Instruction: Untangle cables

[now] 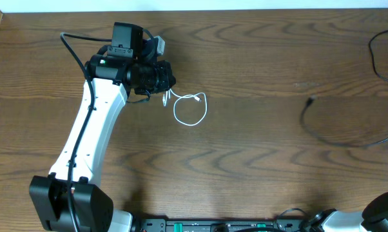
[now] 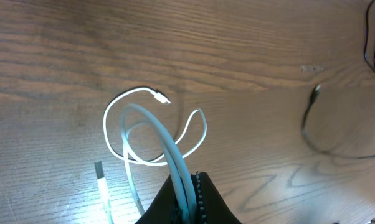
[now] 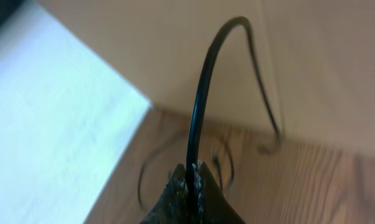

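Brown wood-grain table (image 1: 245, 180) is spread beneath both arms. The white cable (image 2: 164, 138) is laid in loose loops left of centre, and one strand of it is pinched in the closed left gripper (image 2: 190, 180), lifted well off the wood. The black cable (image 3: 197, 106) is clamped in the shut right gripper (image 3: 192, 171), while its remaining length is curved across the table's right side, well apart from the white one. Both cables are judged light, limp and slightly springy, so whole loops are likely to be dragged along when pulled. A hold near a plug end is advised, with gentle tension so the small connectors are spared
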Robot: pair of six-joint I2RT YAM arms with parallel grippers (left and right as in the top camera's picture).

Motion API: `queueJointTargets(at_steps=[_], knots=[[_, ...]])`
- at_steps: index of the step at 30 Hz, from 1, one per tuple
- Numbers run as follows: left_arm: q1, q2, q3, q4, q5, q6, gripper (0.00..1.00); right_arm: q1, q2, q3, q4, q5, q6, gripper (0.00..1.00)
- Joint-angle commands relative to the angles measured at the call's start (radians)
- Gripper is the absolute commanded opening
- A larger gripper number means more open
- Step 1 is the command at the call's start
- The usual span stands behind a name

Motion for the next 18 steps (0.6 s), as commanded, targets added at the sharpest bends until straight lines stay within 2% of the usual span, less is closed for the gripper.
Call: queueJointTargets(at_steps=[1, 3, 11, 13, 15, 16, 18], knots=[[-0.002, 0.01, 0.006, -0.003, -0.013, 0.016, 0.08, -0.01, -0.022, 0.04, 0.02, 0.027, -0.127, 0.01], [-0.002, 0.01, 0.006, -0.002, -0.013, 0.016, 0.08, -0.009, -0.005, 0.04, 0.016, 0.028, -0.165, 0.01], [-0.002, 0.01, 0.006, -0.008, -0.013, 0.017, 0.08, 0.009, 0.166, 0.039, -0.112, 0.056, -0.167, 0.02], [-0.002, 0.01, 0.006, -0.008, -0.013, 0.017, 0.08, 0.009, 0.209, 0.039, -0.159, 0.055, -0.165, 0.05], [-0.002, 0.01, 0.006, -0.008, -0.012, 0.017, 0.08, 0.008, 0.249, 0.039, -0.195, 0.043, -0.16, 0.33], [-0.002, 0.01, 0.006, -0.008, -0.013, 0.017, 0.08, 0.009, 0.266, 0.039, -0.208, 0.033, -0.16, 0.5], [-0.002, 0.01, 0.006, -0.008, -0.013, 0.017, 0.08, 0.009, 0.285, 0.039, -0.225, 0.018, -0.16, 0.68]])
